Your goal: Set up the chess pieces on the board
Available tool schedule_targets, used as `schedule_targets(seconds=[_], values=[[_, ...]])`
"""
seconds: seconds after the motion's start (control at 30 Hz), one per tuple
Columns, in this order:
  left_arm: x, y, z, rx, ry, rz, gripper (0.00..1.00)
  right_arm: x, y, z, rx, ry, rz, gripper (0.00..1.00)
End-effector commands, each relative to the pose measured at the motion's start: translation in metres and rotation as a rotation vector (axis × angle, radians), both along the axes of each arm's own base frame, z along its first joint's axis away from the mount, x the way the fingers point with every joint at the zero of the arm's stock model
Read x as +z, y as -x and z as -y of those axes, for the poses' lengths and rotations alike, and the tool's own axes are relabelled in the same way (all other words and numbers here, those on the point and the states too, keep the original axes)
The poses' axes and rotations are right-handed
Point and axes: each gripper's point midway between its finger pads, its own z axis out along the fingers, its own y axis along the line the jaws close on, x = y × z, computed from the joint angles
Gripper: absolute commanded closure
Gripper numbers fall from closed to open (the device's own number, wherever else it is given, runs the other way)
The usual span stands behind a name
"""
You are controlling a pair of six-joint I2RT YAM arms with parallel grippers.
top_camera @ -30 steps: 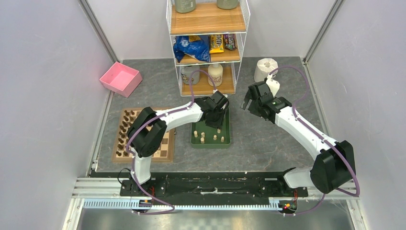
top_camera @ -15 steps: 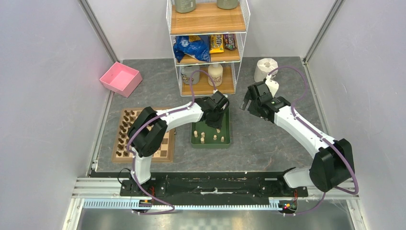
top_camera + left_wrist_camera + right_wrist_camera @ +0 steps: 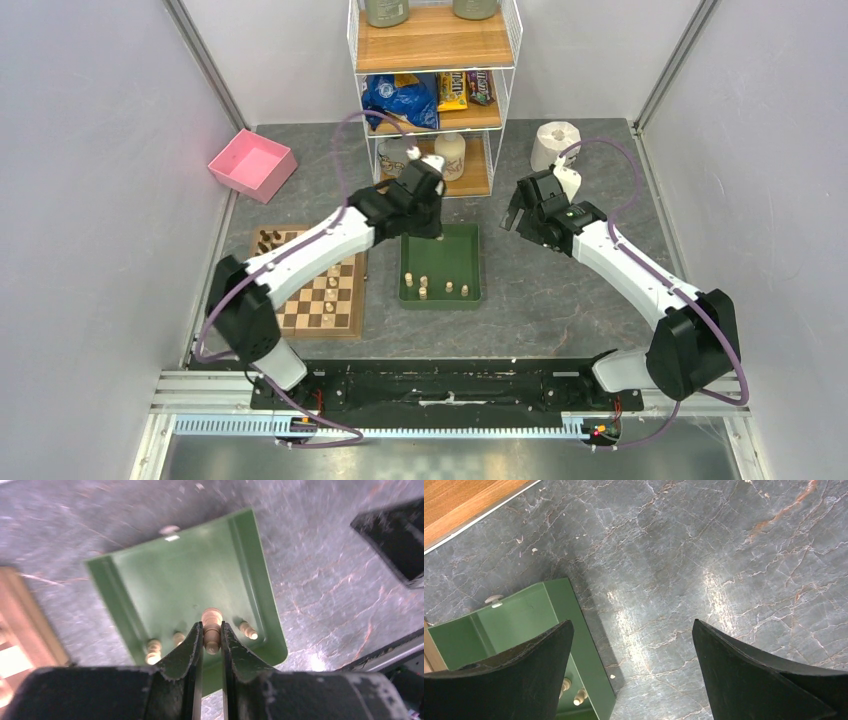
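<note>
— Where the overhead camera looks down, what is the left pincer [image 3: 428, 215] doing?

— It hangs over the far end of the green tray [image 3: 450, 250], just in front of the wire shelf [image 3: 475, 178]. The loose pieces [image 3: 423, 288] lie in the tray on the near side of the pincer. The board [image 3: 325, 305] sits off to its left, with dark pieces [image 3: 265, 243] at the board's far-left corner.

— And the right pincer [image 3: 517, 213]?

— It is just right of the tray, above the grey table [image 3: 560, 290], fingers spread, nothing between them.

— Through the left wrist camera?

— The left pincer [image 3: 212, 630] is clamped on one pale piece [image 3: 212, 615], which stands upright between the tips with the tray [image 3: 190, 580] behind it. The loose pieces [image 3: 153, 649] lie close around the tips, two to the left and one to the right. A strip of the board [image 3: 20, 630] shows far to the left.

— Through the right wrist camera?

— The right pincer [image 3: 632, 625] has its fingers wide apart over the table [image 3: 724, 555]. The tray [image 3: 504, 625] lies beneath its left finger, and two loose pieces [image 3: 580, 696] peek out beside that finger.
</note>
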Motion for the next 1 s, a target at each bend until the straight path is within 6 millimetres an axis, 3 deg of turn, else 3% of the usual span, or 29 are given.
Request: schedule_targets(seconds=[0.0, 0.1, 0.2, 0.33, 0.6, 0.97], values=[[0.046, -0.016, -0.057, 0.142, 0.010, 0.087, 0.98, 0.003, -0.005, -0.001, -0.003, -0.010, 0.010, 0.03], [0.040, -0.014, -0.099, 0.226, -0.011, 0.073, 0.98, 0.002, -0.005, -0.003, 0.001, -0.014, 0.008, 0.03], [0.015, -0.007, -0.139, 0.297, -0.043, 0.010, 0.98, 0.001, -0.007, -0.006, 0.008, -0.024, 0.007, 0.03], [-0.013, 0.007, -0.171, 0.340, -0.089, -0.059, 0.98, 0.000, -0.008, -0.008, 0.013, -0.029, 0.002, 0.03], [-0.053, 0.016, -0.198, 0.388, -0.189, -0.143, 0.98, -0.002, -0.008, -0.011, 0.024, -0.039, -0.008, 0.03], [-0.069, -0.003, -0.214, 0.408, -0.227, -0.150, 0.98, -0.004, -0.008, -0.011, 0.030, -0.033, -0.015, 0.03]])
